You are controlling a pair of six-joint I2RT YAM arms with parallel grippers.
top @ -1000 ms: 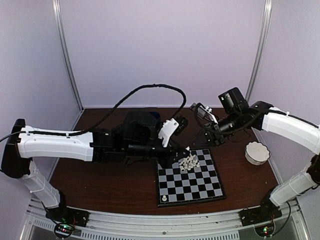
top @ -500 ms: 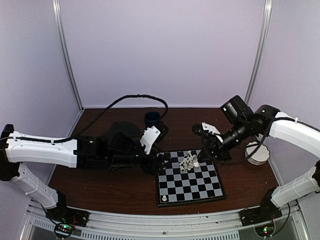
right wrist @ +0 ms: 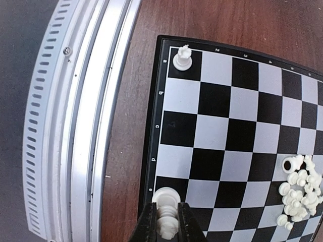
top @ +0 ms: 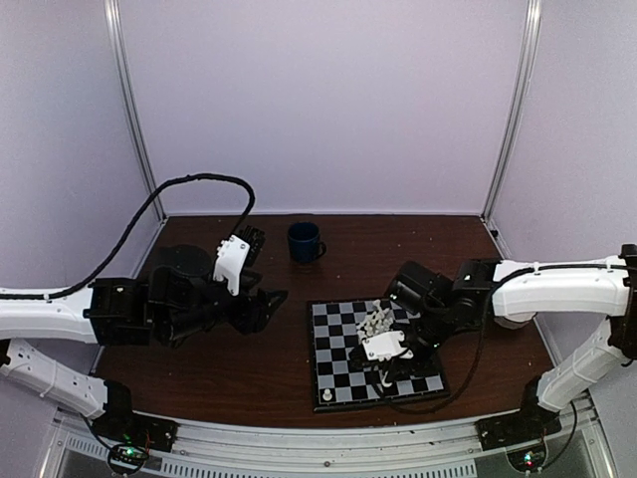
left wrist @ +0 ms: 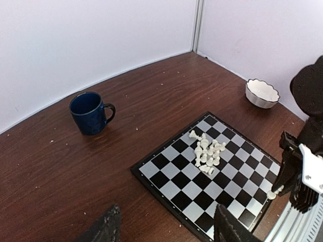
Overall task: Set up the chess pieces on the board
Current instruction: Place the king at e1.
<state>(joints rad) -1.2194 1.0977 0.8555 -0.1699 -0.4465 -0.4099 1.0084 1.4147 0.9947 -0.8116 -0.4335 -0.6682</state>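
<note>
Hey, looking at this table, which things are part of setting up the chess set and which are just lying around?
For the job: the heap of chess pieces, the board, the single piece in the right gripper.
Lying about: the blue mug, the white bowl.

A dark blue mug (top: 304,242) is standing upright just above the centre of the overhead view, its handle pointing right. In the left wrist view it is sitting at the middle left, mouth up. A white scalloped bowl (left wrist: 262,93) is resting upright at the upper right of that view, well apart from the mug. Both are sitting on a dark brown wooden table (top: 259,368) that is showing small pale specks. A ribbed aluminium rail (right wrist: 75,126) is running along the table's edge at the left of the right wrist view. Pale lilac walls (top: 318,100) are closing in the scene, with metal posts (top: 129,110) rising at the upper corners.
</note>
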